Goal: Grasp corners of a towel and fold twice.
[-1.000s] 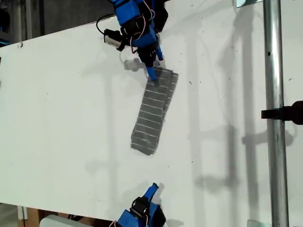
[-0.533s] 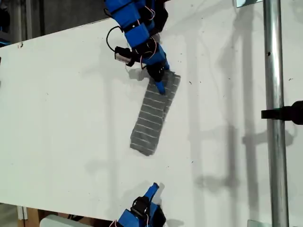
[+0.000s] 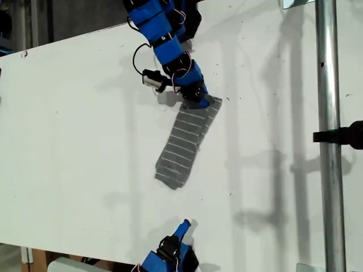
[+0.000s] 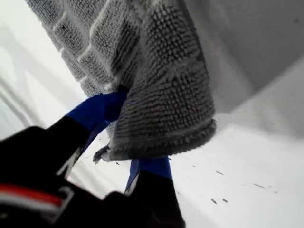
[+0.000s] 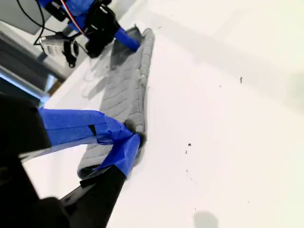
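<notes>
White table (image 3: pixel 68 141): matte top, lying under my first gripper (image 3: pixel 201 102) and my second gripper (image 3: pixel 184 225); soft grey shadows across it.
Dark specks (image 3: pixel 228 99): a few on the tabletop, near my first gripper.
Metal pole (image 3: pixel 329 187): bright round tube, well apart from both grippers, toward the exterior view's right.
Black clamp (image 3: pixel 343 135): fixed on the pole.
Small dark mark (image 3: pixel 24 54): at the table's edge, far from both grippers.

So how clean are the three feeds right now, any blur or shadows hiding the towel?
Exterior view: sharp, soft arm and pole shadows on the table, towel clear. First wrist view: towel weave crisp, my first gripper dark and blurred up close. Second wrist view: my second gripper slightly soft, the table bright.
</notes>
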Tool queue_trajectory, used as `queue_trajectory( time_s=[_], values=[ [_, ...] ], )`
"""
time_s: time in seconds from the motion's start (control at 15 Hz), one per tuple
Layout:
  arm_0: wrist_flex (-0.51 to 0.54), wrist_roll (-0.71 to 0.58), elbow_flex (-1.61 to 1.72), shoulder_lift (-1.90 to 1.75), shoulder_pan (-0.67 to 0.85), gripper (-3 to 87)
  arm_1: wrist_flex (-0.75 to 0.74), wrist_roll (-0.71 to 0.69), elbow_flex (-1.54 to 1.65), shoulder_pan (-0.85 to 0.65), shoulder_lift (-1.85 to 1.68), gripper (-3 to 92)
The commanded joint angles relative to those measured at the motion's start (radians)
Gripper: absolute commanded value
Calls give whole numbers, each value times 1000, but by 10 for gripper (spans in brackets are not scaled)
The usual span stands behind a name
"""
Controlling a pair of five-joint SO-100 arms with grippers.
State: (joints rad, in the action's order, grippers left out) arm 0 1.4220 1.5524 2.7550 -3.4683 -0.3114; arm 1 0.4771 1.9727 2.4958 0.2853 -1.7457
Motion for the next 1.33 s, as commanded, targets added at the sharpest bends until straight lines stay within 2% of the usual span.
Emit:
queue_trajectory(
  time_s=[0.0, 0.13, 0.27, 0.33, 0.4, 0.53, 0.6, 0.73, 0.93, 1.0, 1.07, 1.13, 1.2, 1.27],
  values=[
    [-14, -11, -3, -6, -11, -26, 229, -14, -3, 52, -175, -2],
    [-15, -14, -2, -6, -11, -26, 500, 3, -26, 143, -446, -2],
    [-15, -15, -2, -6, -14, -27, 831, 77, -121, 279, -704, -2],
    [-15, -15, -2, -6, -14, -27, 914, 78, -183, 314, -761, -2],
    [-15, -15, -2, -6, -14, -27, 907, 8, -239, 278, -735, -2],
    [-15, -15, -2, -6, -9, -27, 635, -295, -318, 77, -523, -2],
    [-15, -12, -2, -6, -11, -27, 508, -388, -362, 5, -397, -2],
    [-15, -11, 0, -6, -14, -27, 230, -522, -390, -91, -253, -2],
    [-21, -20, 5, -6, -2, -27, -43, -626, -357, -199, -135, -2],
    [-21, -21, 6, -6, -2, -27, -218, -678, -304, -218, -137, 99],
    [-23, -21, 8, -6, -2, -27, -316, -724, -290, -239, -143, 268],
    [-25, -23, 9, -6, 0, -27, -354, -721, -281, -267, -155, 271],
    [-26, -25, 11, -6, 2, -27, -437, -727, -244, -282, -207, 221],
    [-26, -26, 11, -6, 2, -27, -442, -735, -215, -291, -272, 127]
  ],
)
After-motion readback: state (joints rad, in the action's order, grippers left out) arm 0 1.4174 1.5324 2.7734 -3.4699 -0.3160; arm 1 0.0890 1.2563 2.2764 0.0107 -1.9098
